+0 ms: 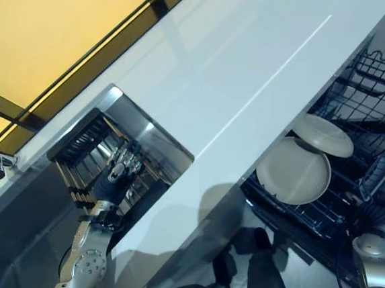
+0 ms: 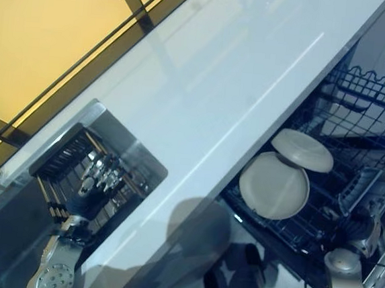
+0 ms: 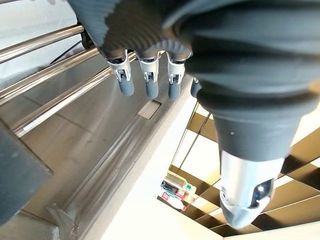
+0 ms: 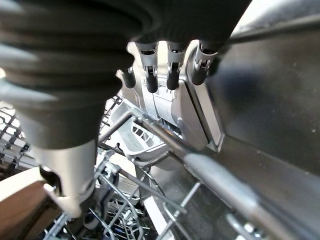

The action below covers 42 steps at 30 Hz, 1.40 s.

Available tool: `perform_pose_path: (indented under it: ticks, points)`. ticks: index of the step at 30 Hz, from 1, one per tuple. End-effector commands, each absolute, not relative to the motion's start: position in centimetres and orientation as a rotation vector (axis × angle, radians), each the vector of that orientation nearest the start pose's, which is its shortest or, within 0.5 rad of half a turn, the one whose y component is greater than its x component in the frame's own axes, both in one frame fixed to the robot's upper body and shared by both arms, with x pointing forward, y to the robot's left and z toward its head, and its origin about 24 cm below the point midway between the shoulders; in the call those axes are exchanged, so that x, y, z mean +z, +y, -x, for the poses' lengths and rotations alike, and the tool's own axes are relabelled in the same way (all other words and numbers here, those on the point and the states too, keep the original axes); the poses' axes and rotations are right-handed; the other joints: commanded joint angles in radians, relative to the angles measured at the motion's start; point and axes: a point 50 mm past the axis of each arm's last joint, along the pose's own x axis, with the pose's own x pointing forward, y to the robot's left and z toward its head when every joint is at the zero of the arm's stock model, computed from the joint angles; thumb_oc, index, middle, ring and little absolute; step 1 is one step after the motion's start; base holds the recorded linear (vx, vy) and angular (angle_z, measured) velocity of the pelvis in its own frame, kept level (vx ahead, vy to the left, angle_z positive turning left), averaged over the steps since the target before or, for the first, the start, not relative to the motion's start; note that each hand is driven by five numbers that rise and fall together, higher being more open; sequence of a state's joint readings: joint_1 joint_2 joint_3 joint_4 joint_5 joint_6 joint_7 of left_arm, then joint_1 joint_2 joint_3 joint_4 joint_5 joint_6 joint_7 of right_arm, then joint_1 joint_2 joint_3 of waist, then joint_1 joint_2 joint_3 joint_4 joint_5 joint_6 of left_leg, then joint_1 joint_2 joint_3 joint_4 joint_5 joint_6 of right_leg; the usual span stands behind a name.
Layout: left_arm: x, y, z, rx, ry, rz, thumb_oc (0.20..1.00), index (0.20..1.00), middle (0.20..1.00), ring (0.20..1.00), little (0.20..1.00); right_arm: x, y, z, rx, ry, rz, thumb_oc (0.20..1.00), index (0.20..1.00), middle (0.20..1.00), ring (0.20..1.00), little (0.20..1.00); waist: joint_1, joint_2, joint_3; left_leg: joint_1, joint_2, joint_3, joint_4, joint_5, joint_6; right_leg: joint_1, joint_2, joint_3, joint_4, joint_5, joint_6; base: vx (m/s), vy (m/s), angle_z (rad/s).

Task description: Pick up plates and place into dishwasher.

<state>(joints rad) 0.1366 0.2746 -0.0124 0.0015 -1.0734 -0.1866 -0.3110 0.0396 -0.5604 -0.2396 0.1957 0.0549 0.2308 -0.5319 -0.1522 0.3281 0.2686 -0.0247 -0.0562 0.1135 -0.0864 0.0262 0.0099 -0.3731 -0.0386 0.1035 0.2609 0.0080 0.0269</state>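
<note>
1. The white countertop (image 1: 203, 104) runs across the head views, separating the two work areas; neither hand's fingers touch it.
2. The dishwasher rack (image 1: 350, 191) is drawn out beyond the counter edge, presumably so plates can be dropped in from above. The right hand (image 1: 377, 213) sits low at its near side, fingers pointing into the wire frame.
3. The steel sink (image 1: 149, 137) holds a dark slatted dish rack (image 1: 78, 144). The left hand (image 1: 119, 171) reaches in beside it, fingertips close to the slats.
4. Two cream plates (image 1: 293, 171) stand tilted in the dishwasher rack, overlapping, well beyond the right fingers. No plate lies by the left fingers.
5. Left fingers (image 3: 147, 82): straight, slightly parted, holding nothing, judged idle.
6. Right fingers (image 4: 172, 75): extended, relaxed, empty, just short of a grey plastic holder (image 4: 165, 107).
</note>
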Motion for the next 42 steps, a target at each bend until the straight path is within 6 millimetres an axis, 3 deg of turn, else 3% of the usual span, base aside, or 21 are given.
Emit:
perform_pose_path:
  ticks: [1,4,8,13,21,28,32,35,38,42]
  points:
    - [3.5,22.2,-21.5,-0.072,-0.205,0.748,1.0,1.0,1.0,1.0,1.0,4.9,-35.8,-19.9,-0.864,0.274,0.486,1.0,1.0,1.0,1.0,1.0,-0.004,-0.02,-0.049,-0.05,-0.064,-0.023,0.036,-0.042,0.011,0.11,-0.039,0.028,-0.144,-0.029,0.064,0.0,0.0,0.0]
    - [3.4,22.1,-21.4,-0.071,-0.198,0.762,1.0,1.0,1.0,1.0,1.0,4.9,-35.2,-20.4,-0.795,0.242,0.343,1.0,1.0,1.0,1.0,1.0,-0.004,-0.009,-0.045,-0.051,-0.066,-0.025,0.04,-0.04,0.011,0.109,-0.046,0.026,-0.138,-0.031,0.063,0.04,0.04,0.01]
    - [2.8,21.8,-21.4,-0.069,-0.186,0.771,1.0,1.0,1.0,1.0,1.0,4.5,-31.9,-22.5,-0.496,0.148,-0.273,1.0,1.0,1.0,1.0,1.0,-0.008,0.007,-0.029,-0.054,-0.071,-0.032,0.045,-0.038,0.007,0.101,-0.053,0.023,-0.124,-0.04,0.06,0.02,0.028,0.01]
    - [2.8,21.4,-21.8,-0.078,-0.19,0.786,1.0,1.0,1.0,1.0,1.0,4.4,-29.3,-24.1,-0.297,0.056,-0.564,1.0,1.0,1.0,1.0,1.0,0.004,0.031,-0.008,-0.092,-0.075,-0.036,0.056,-0.036,0.006,0.059,-0.056,0.03,-0.114,-0.035,0.06,-0.02,0.024,-0.09]
    - [3.3,20.1,-22.5,-0.103,-0.206,0.81,1.0,1.0,1.0,1.0,1.0,7.4,-23.3,-27.5,0.091,-0.049,-0.465,1.0,1.0,1.0,1.0,1.0,0.038,0.058,0.014,-0.128,-0.087,-0.057,0.063,-0.029,0.01,0.032,-0.069,0.019,-0.124,-0.025,0.052,-0.02,0.035,-0.09]
    - [3.5,20.0,-22.6,-0.12,-0.204,0.813,1.0,1.0,1.0,1.0,1.0,10.8,-17.1,-28.9,0.524,-0.114,-0.293,1.0,1.0,1.0,1.0,1.0,0.073,0.051,0.026,-0.161,-0.089,-0.084,0.081,-0.023,0.01,0.014,-0.084,-0.011,-0.115,-0.029,0.05,-0.02,0.008,0.09]
    - [4.7,20.2,-23.7,-0.177,-0.239,0.783,1.0,1.0,1.0,1.0,1.0,14.6,-12.4,-31.1,0.708,-0.164,-0.052,1.0,1.0,1.0,1.0,1.0,0.119,0.033,0.039,-0.2,-0.086,-0.105,0.077,-0.012,0.009,-0.015,-0.088,-0.035,-0.126,-0.017,0.047,-0.16,-0.105,0.24]
    - [5.4,20.3,-24.7,-0.215,-0.25,0.751,1.0,1.0,1.0,1.0,1.0,17.9,-9.1,-32.8,0.741,-0.227,0.054,1.0,1.0,1.0,1.0,1.0,0.161,0.016,0.046,-0.211,-0.084,-0.13,0.07,-0.007,0.007,-0.016,-0.09,-0.066,-0.132,-0.015,0.042,-0.12,-0.12,0.17]
    - [5.5,20.7,-25.1,-0.23,-0.252,0.74,1.0,1.0,1.0,1.0,1.0,20.2,-7.7,-34.1,0.753,-0.271,0.102,1.0,1.0,1.0,1.0,1.0,0.203,0.003,0.043,-0.213,-0.078,-0.147,0.066,-0.007,0.006,-0.008,-0.089,-0.096,-0.132,-0.019,0.039,-0.07,-0.068,0.05]
    - [5.8,21.5,-25.1,-0.239,-0.247,0.723,1.0,1.0,1.0,1.0,1.0,19.2,-8.1,-34.5,0.721,-0.241,0.126,1.0,1.0,1.0,1.0,1.0,0.225,-0.029,0.024,-0.196,-0.073,-0.162,0.062,-0.01,0.008,0.026,-0.089,-0.124,-0.14,-0.021,0.04,-0.03,-0.037,0.16]
